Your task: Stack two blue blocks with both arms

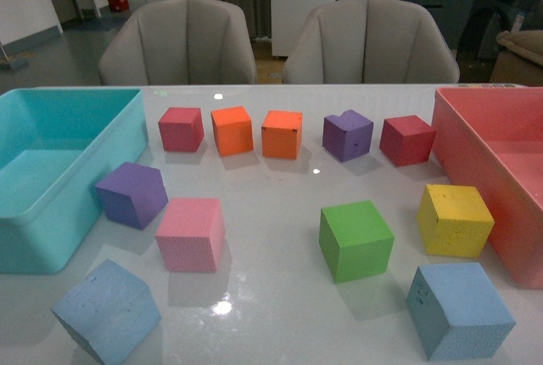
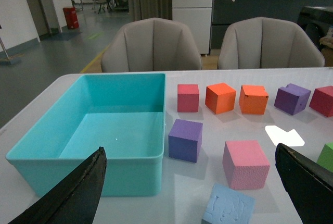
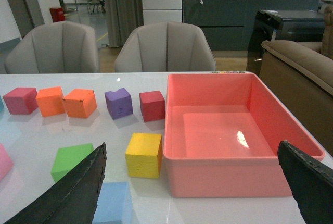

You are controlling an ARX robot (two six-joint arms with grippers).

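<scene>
We see a big white counter with two grey chairs behind it. A turquoise bin sits on its left side and a pink bin sits on its right side.

Only the wrist views show the grippers. In the left wrist view the left gripper is spread wide and holds nothing. Its black fingers poke in at the two low corners. In the right wrist view the right gripper is spread wide too, and it also holds nothing.

Only the front view shows both blue blocks at once. The left blue block sits on the counter at the near left, close to the pink cube and near the turquoise bin. The right blue block sits at the near right, just in front of the yellow cube and near the green cube. The two blue blocks are well apart, and neither one is on top of the other.

The left wrist view shows only the left blue block, cut off at the picture's edge. The right wrist view shows only the right blue block, partly behind a finger.
</scene>
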